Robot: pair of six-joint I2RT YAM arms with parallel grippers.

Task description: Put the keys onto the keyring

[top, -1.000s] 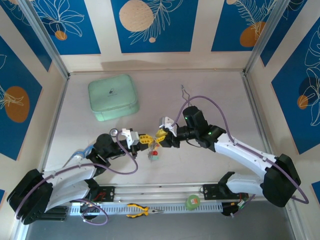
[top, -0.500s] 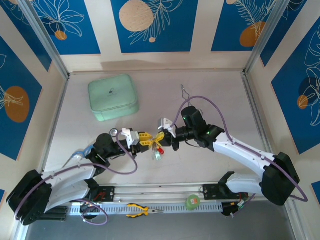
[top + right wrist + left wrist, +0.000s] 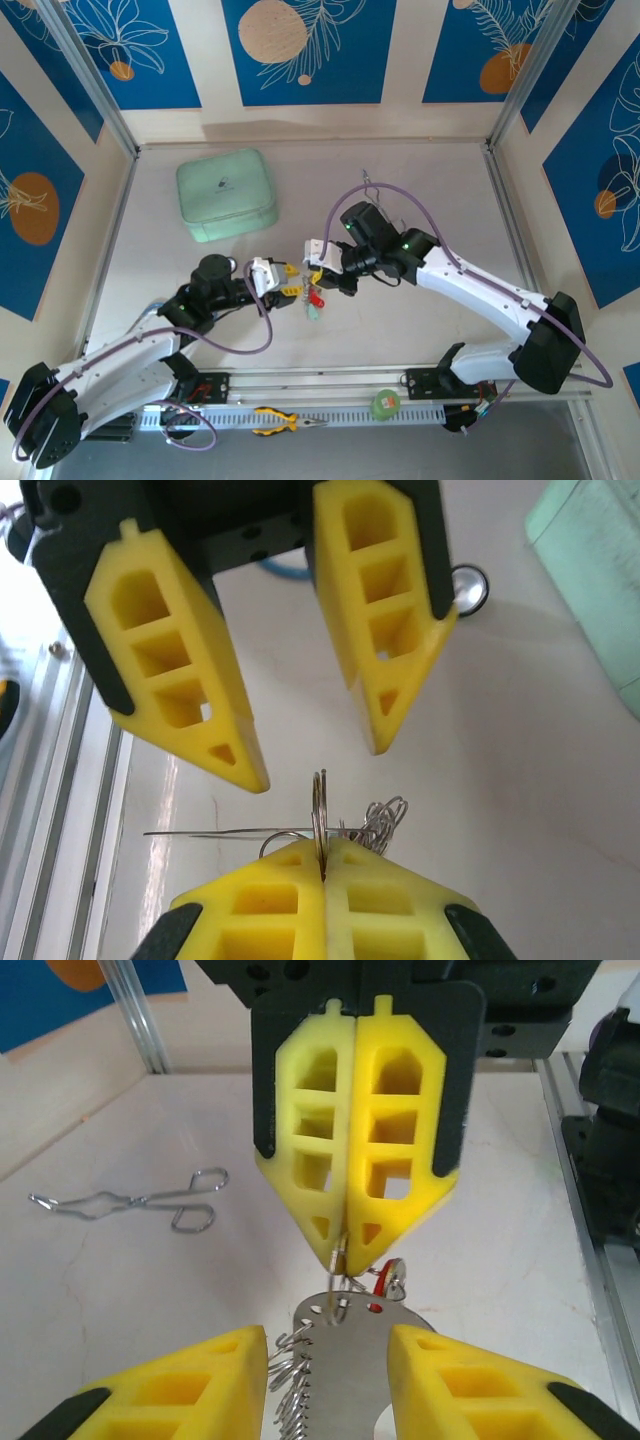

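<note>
Nearest, the left gripper (image 3: 328, 1338) stands released, its jaws either side of the one keyring (image 3: 345, 1385), aloft mid-table. Just beyond, the right gripper (image 3: 345, 1248) is clamped on its thin top loop (image 3: 320, 805). This looks like a handover (threading probably follows), so the left should back off without snagging. The keys (image 3: 316, 302) dangling beneath are too small to count; one red tag (image 3: 319, 295) and one pale green tag (image 3: 313, 313) show. Farthest lies one pair of tongs (image 3: 130, 1198).

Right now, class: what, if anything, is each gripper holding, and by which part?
The right gripper pinches a thin wire ring by its rim, just above the keyring's holed end. The left gripper is open around the keyring, gripping nothing.
</note>
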